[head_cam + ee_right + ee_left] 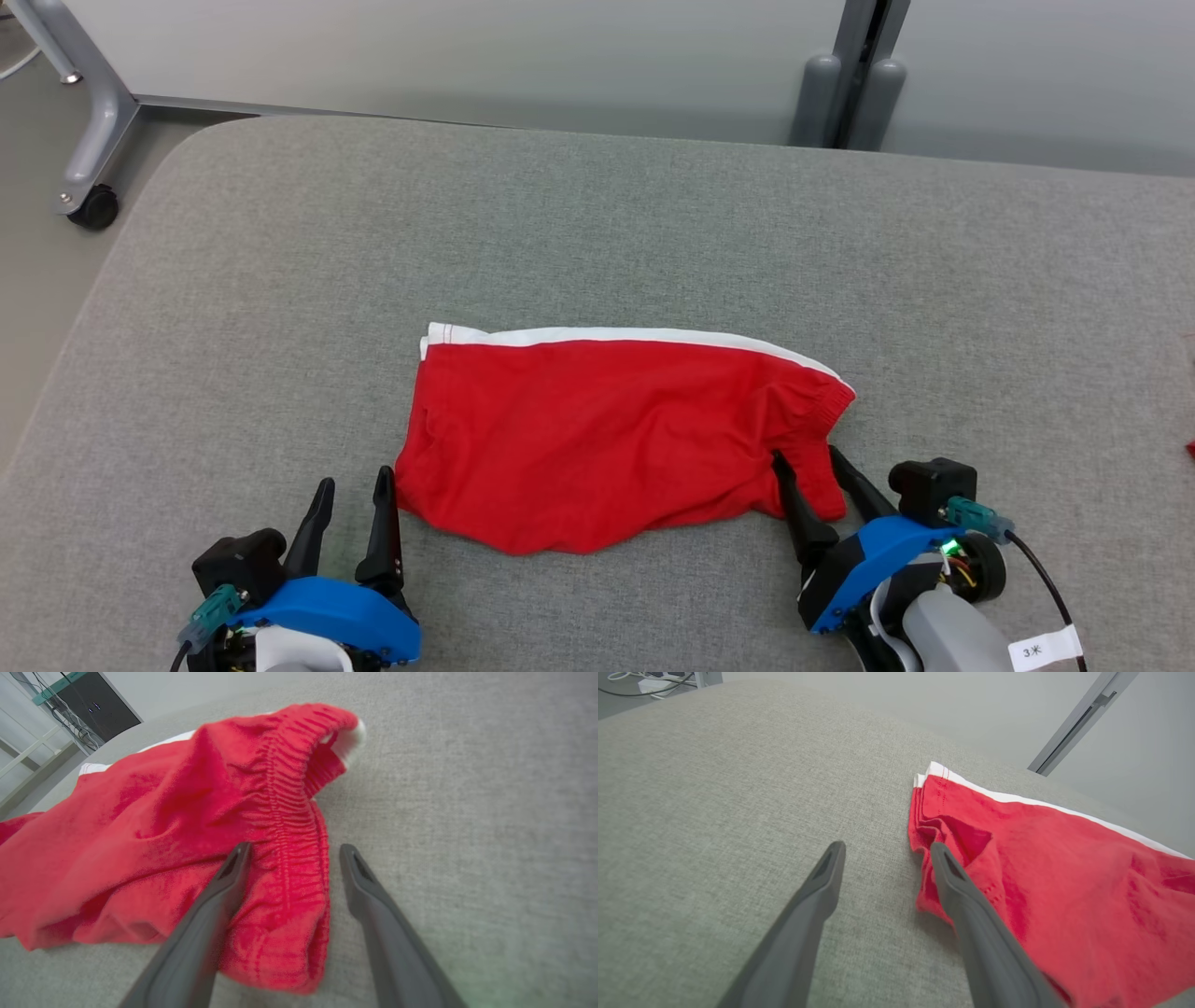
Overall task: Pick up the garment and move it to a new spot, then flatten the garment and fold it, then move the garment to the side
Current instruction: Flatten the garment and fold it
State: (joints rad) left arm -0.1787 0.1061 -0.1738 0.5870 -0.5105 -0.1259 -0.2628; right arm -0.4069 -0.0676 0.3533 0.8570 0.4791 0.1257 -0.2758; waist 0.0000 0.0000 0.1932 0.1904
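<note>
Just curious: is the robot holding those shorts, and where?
Nothing is held. Left gripper open at the edge of the shorts; right gripper open astride their waistband.

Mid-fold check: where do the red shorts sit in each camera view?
Head view: red shorts at centre, toward the near edge.
Left wrist view: right half.
Right wrist view: left and centre, elastic waistband foremost.
Shared landmark: white stripe along its far edge.

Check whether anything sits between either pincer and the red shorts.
Nothing visible does. The left pincer stands open over the grey padding, one finger right at the near left corner of the shorts. The right pincer is open, with the elastic waistband edge lying between its fingers.
</note>
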